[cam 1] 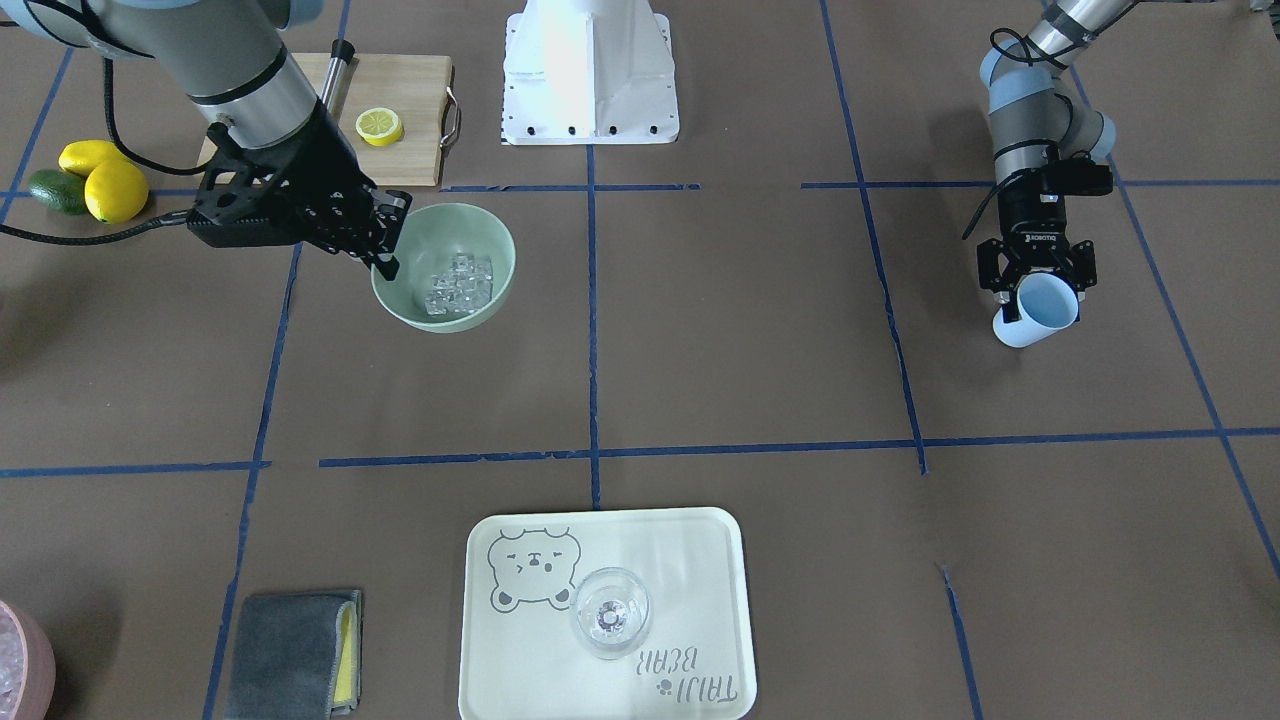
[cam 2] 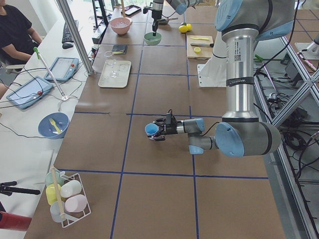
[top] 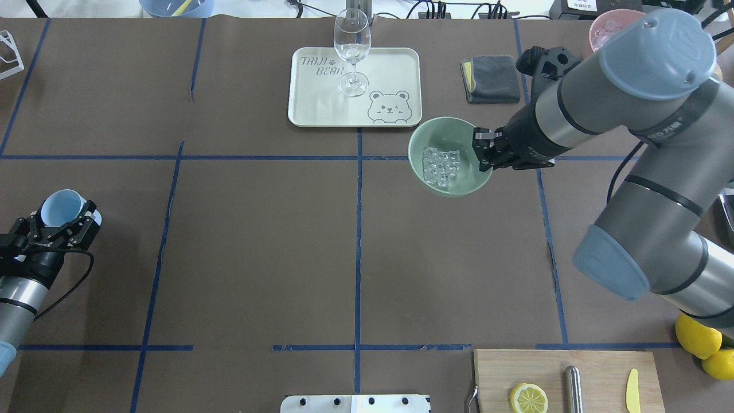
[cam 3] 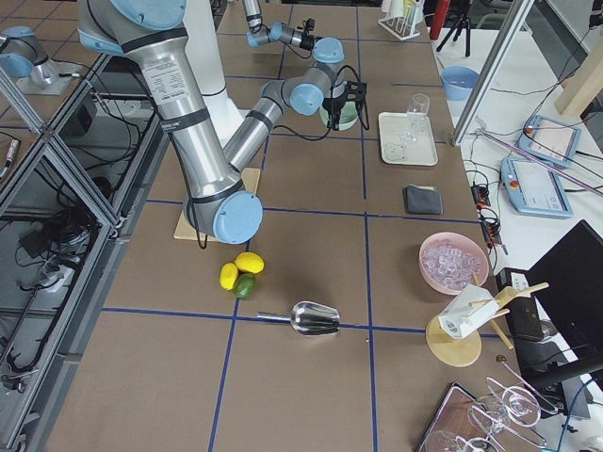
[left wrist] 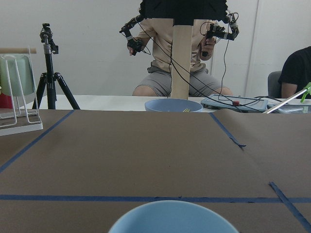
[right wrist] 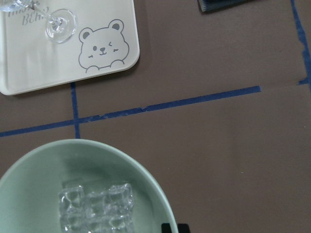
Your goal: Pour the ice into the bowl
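Ice (cam 1: 459, 285) lies in bowl (cam 1: 440, 322), rim pinched by right gripper (cam 1: 386, 250), best kept level; cup (cam 1: 1040, 312) is being released by left gripper (cam 1: 1037, 290).

1. A cream tray (top: 321, 103) with a bear print carries an upright clear wine glass (top: 352, 43).
2. A folded grey cloth (top: 492, 80) lies near the tray.
3. A wooden board (top: 602, 367) holds a lemon half (top: 528, 398), a steel handle (top: 573, 389) and a yellow knife (top: 631, 398).
4. 2 lemons (cam 1: 115, 190) and a green fruit (cam 1: 57, 190) touch, beside the board.
5. A pink container (cam 3: 455, 288) holds whitish ice, with a steel scoop (cam 3: 316, 318) lying nearby.
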Tool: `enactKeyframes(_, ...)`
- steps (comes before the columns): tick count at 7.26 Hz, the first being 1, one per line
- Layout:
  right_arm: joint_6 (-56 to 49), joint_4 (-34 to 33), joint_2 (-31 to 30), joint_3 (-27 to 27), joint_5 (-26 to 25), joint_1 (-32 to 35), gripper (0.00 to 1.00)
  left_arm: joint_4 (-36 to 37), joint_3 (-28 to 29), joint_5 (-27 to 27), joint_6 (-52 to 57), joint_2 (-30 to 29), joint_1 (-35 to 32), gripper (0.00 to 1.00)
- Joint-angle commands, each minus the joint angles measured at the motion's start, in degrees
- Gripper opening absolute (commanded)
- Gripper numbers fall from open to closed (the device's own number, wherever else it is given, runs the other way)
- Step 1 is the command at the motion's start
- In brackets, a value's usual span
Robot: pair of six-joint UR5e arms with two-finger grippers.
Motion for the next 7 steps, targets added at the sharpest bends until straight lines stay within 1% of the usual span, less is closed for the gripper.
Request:
enactKeyframes(1,-4.53,0.03,-5.53,2.5,0.1,0.86,0.0,-0.18,-0.5,-0.91,2.29,0.24,-1.33,1.0)
enactKeyframes(2,-5.41,0.12,-6.5,2.59,0.1,1.22,0.0,-0.18,-0.68,-1.0,3.0,0.24,-1.77,1.0)
enactKeyframes(3,-7.16,0.21,-7.91,2.85,0.1,1.48,0.0,-0.35,-1.2,-2.31,3.62,0.32,-2.47,1.0)
enactKeyframes(4,-9.18,0.21,-9.31,3.38,0.1,2.01,0.0,-0.35,-3.38,-3.28,4.84,1.11,-3.09,1.0)
enactKeyframes(6,-9.9,0.21,-10.38,3.56,0.1,2.54,0.0,-0.35,-3.84,-3.38,5.03,1.73,-3.1,1.0)
enactKeyframes(7,-10.08,0.21,-11.86,3.64,0.01,2.89,0.0,-0.35,-6.02,-4.07,5.81,3.3,-3.18,1.0)
